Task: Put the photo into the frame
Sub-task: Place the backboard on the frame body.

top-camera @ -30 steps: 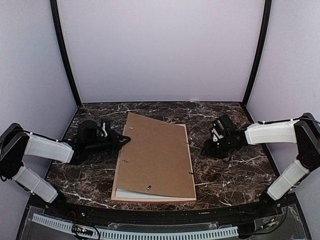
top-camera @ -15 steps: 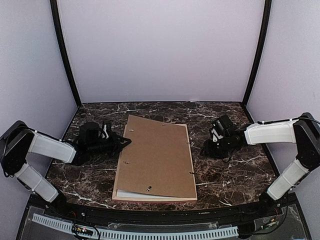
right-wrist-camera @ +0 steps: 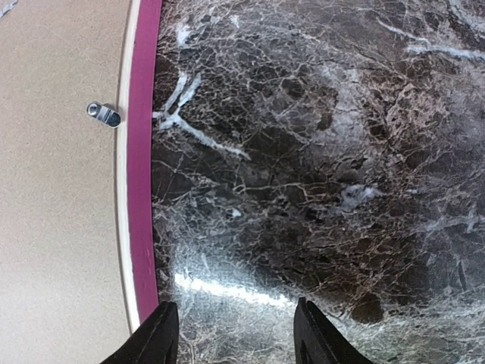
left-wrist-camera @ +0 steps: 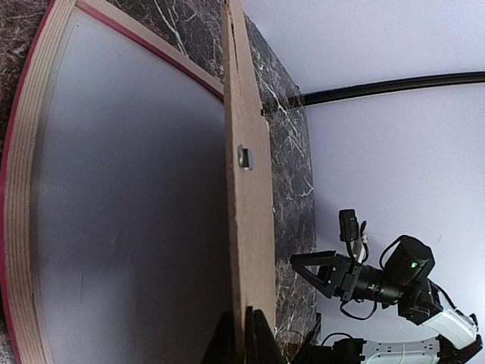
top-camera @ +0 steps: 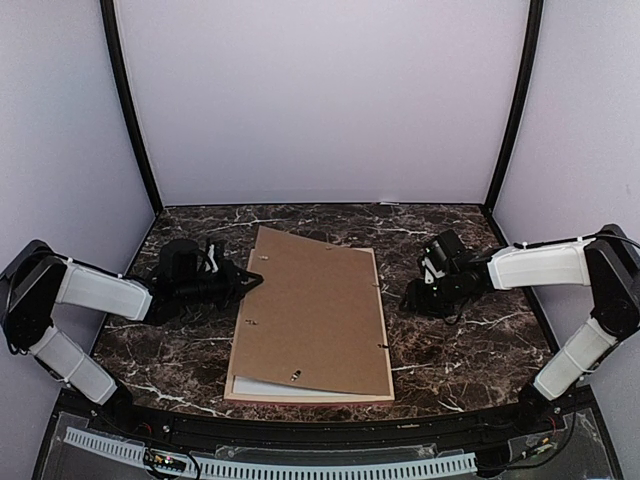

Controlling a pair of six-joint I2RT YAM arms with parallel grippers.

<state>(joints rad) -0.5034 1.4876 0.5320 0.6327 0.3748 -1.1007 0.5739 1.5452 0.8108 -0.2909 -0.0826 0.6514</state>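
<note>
The pink frame [top-camera: 384,345] lies face down in the middle of the table. Its rail shows in the right wrist view [right-wrist-camera: 142,152] and the left wrist view [left-wrist-camera: 19,227]. A brown backing board [top-camera: 310,310] lies on the frame, its left edge raised. My left gripper [top-camera: 255,282] is shut on that edge, and the board [left-wrist-camera: 250,197] stands edge-on between its jaws [left-wrist-camera: 244,337]. A pale sheet [left-wrist-camera: 129,197] lies in the frame under the board. The photo is hidden. My right gripper [top-camera: 410,297] hangs open over bare marble right of the frame [right-wrist-camera: 235,334].
Small metal turn clips sit on the backing board [right-wrist-camera: 104,114] [left-wrist-camera: 244,157]. The dark marble tabletop [top-camera: 460,350] is closed in by pale walls with black corner posts [top-camera: 128,110]. The table's near edge runs below the frame.
The left arm has shifted a little, still gripping the board's left edge. The right arm has not moved.
</note>
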